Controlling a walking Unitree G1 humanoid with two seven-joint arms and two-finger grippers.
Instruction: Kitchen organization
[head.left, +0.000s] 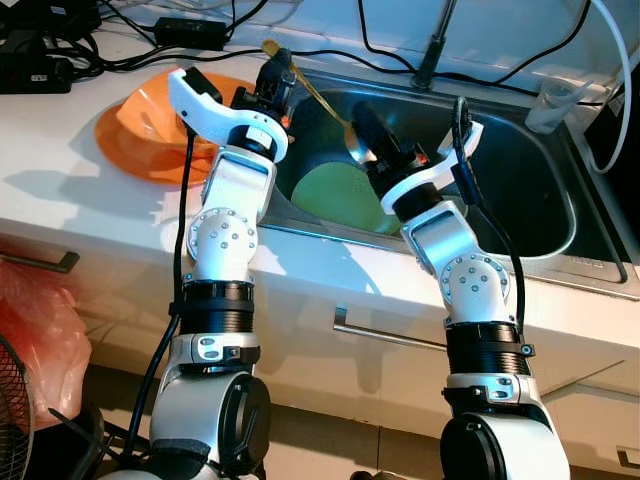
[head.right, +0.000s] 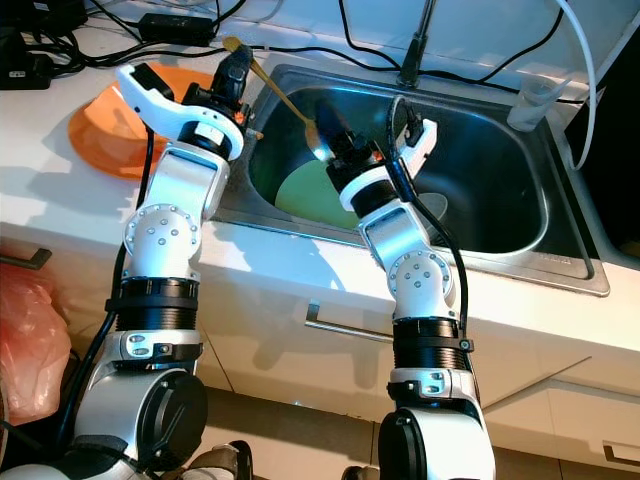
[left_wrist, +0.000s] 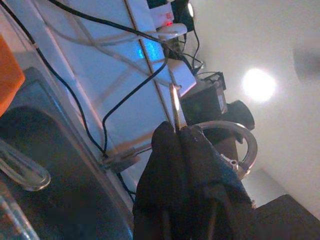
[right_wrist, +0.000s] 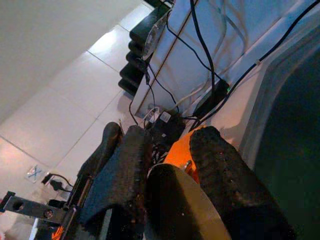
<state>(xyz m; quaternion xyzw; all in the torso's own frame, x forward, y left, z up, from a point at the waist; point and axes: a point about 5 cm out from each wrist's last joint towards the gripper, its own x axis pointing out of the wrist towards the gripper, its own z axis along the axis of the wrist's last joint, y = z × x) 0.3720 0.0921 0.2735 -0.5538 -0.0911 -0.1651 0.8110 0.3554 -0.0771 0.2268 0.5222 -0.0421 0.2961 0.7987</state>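
A gold spoon (head.left: 318, 95) slants above the steel sink's (head.left: 540, 200) left end. My left gripper (head.left: 277, 82) is shut on its thin handle; the handle tip (left_wrist: 175, 107) sticks out past the closed fingers. My right gripper (head.left: 362, 128) is at the other end, its two black fingers (right_wrist: 230, 185) open on either side of the spoon's bowl (right_wrist: 175, 205). A green plate (head.left: 335, 195) lies in the sink beneath both grippers. An orange bowl (head.left: 140, 125) sits on the white counter to the left of the sink, behind my left arm.
A faucet (head.left: 432, 50) rises behind the sink. A clear plastic cup (head.left: 555, 105) stands at the sink's far right corner. Black cables and a power adapter (head.left: 190, 30) lie along the back of the counter. A drawer handle (head.left: 385, 335) is below the counter edge, a red bag (head.left: 35, 340) at lower left.
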